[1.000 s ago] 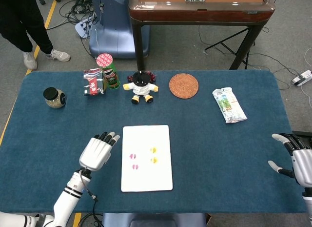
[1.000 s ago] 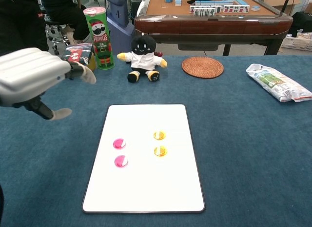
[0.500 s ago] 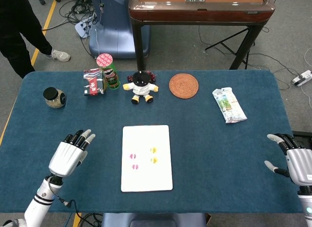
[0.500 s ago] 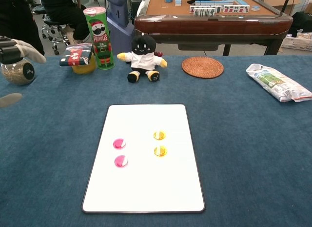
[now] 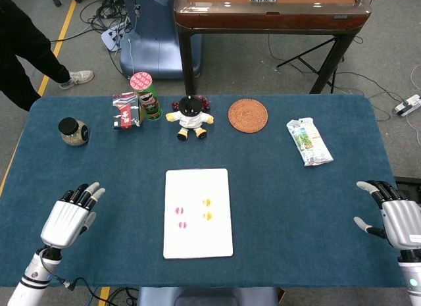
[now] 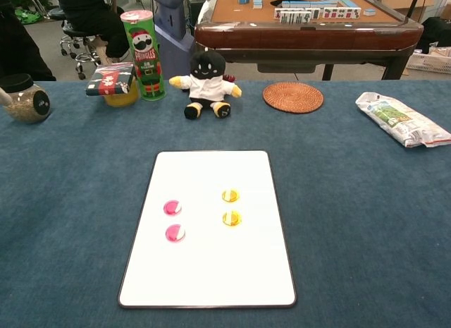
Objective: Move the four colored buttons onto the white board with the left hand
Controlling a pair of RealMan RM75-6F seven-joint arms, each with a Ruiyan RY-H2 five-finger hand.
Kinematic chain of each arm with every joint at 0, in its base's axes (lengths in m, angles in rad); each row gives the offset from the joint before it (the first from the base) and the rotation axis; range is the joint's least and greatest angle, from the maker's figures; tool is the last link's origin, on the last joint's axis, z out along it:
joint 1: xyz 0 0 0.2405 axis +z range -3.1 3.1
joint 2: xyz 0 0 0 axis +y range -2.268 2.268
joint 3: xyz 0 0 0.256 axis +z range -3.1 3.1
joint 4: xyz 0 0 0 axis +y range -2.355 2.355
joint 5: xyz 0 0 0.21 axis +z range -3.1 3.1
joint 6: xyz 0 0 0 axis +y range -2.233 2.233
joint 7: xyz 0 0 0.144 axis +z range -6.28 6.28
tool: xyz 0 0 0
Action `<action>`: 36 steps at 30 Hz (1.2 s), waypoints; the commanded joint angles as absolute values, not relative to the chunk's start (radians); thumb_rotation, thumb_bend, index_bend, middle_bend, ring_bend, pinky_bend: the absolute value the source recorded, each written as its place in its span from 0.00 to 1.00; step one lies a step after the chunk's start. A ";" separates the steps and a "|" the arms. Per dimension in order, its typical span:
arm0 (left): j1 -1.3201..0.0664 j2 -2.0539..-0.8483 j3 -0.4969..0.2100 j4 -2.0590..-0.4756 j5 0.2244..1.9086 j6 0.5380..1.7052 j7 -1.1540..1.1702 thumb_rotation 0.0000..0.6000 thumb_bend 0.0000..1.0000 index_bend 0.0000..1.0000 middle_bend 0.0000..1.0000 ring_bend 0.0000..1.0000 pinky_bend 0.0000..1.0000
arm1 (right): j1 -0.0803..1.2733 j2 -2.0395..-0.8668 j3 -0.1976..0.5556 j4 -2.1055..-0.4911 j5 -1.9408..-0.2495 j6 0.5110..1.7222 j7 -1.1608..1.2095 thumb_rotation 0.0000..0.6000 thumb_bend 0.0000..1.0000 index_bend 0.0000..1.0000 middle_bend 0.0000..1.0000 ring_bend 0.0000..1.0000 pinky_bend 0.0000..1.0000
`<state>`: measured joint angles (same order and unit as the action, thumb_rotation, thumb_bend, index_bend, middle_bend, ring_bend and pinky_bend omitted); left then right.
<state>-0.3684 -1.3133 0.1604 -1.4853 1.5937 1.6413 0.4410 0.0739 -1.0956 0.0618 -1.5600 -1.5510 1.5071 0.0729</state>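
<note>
The white board [image 5: 197, 237] [image 6: 211, 278] lies flat in the middle of the blue table. On it sit two pink buttons [image 5: 179, 217] [image 6: 173, 220] to the left and two yellow buttons [image 5: 206, 209] [image 6: 230, 207] to the right. My left hand [image 5: 66, 219] hovers near the table's front left corner, well left of the board, fingers apart and holding nothing. My right hand [image 5: 396, 217] is at the front right edge, fingers spread and empty. Only a fingertip of my left hand shows in the chest view.
Along the back stand a jar [image 5: 73, 131], a small box [image 5: 125, 110], a Pringles can [image 5: 146, 95], a plush doll [image 5: 190, 118], a woven coaster [image 5: 248, 115] and a snack packet [image 5: 308, 142]. A person stands beyond the far left corner.
My left hand has drawn back from beside the board's left edge to the front left corner and almost left the chest view. The right hand shifted slightly. The buttons stayed put.
</note>
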 commanded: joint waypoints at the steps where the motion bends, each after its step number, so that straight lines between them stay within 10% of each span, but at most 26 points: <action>1: -0.342 -1.290 0.149 -1.517 1.567 1.628 0.436 1.00 0.32 0.28 0.23 0.24 0.42 | 0.075 -1.097 0.062 -1.561 -1.550 1.505 0.068 1.00 0.00 0.25 0.26 0.20 0.35; 36: -0.194 -1.321 0.049 -1.368 1.527 1.566 0.272 1.00 0.32 0.28 0.24 0.24 0.42 | 0.092 -1.108 0.057 -1.556 -1.534 1.470 0.046 1.00 0.00 0.25 0.27 0.20 0.35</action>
<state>-0.1950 -1.3204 0.0494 -1.3686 1.5263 1.5660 0.2717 0.0908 -1.1073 0.0570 -1.5561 -1.5342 1.4713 0.0468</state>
